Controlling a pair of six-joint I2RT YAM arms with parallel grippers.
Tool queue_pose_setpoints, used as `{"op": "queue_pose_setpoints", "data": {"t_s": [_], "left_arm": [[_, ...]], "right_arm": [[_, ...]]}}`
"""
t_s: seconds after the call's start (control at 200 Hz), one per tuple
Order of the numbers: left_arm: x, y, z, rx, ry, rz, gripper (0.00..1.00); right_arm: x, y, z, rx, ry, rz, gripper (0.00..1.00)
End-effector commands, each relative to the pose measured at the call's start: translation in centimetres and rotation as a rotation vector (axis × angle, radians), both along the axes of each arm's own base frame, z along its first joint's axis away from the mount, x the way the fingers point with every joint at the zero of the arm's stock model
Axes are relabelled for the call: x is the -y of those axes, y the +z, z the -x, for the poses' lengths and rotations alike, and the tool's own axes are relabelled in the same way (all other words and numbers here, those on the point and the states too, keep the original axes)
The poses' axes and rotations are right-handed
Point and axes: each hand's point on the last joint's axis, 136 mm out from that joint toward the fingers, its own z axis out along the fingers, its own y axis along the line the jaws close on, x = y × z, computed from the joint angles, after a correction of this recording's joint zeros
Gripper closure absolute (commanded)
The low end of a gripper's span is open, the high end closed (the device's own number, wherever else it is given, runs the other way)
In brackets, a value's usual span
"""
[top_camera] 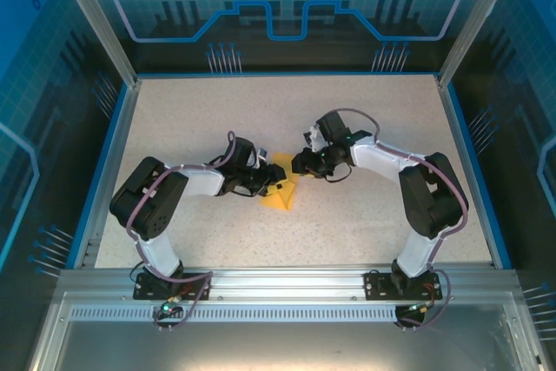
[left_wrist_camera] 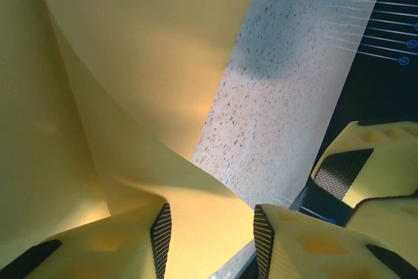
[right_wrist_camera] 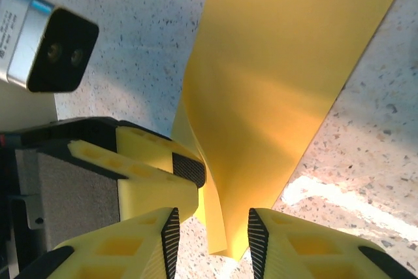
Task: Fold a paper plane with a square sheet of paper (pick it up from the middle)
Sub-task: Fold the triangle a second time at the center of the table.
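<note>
Paper (left_wrist_camera: 130, 63) curled inside left tool (left_wrist_camera: 209, 212)

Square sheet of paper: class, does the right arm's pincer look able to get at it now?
Probably yes: the sheet dips between the open fingers of the right pincer, nothing blocking.

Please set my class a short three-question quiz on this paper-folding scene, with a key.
1. True or false: the paper lies flat on the table.
2. Where is the paper? A) between the left tool and the right tool; B) at the table's far edge; C) off the table.
3. What colour is the paper?
Key: 1 false, it curls upward; 2 A; 3 orange-yellow.
</note>
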Motion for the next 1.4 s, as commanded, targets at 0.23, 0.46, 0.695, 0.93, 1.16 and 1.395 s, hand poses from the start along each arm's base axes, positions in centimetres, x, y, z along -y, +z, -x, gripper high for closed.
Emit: {"op": "queue_pose_setpoints", "data": {"t_s": [0.23, 0.46, 0.695, 0.93, 1.16, 1.395], "left_arm": [[0.0, -0.2, -0.4, -0.002, 0.008, -0.018, 0.61], [0.0, -0.2, -0.4, -0.001, 0.007, -0.019, 0.62], [0.0, 0.1, -0.3, 0.001, 0.007, -0.017, 0.62], [-0.1, 0.7, -0.3, 0.011, 0.008, -0.015, 0.61], [0.1, 1.9, 0.1, 0.030, -0.014, 0.010, 0.61], [0.7, 1.7, 0.5, 0.026, -0.039, 0.016, 0.66]], "right_arm": [[-0.3, -2.4, 2.4, -0.082, 0.077, 0.043, 0.65], [-1.0, -2.8, 2.9, -0.101, 0.105, 0.041, 0.70], [-0.9, -3.1, 2.3, -0.078, 0.097, 0.065, 0.87], [-1.1, -3.7, 1.5, -0.063, 0.101, 0.075, 0.94], [-1.1, -4.5, 0.9, -0.055, 0.110, 0.101, 0.95], [-1.1, -5.4, 0.7, -0.062, 0.116, 0.121, 0.95]]}}
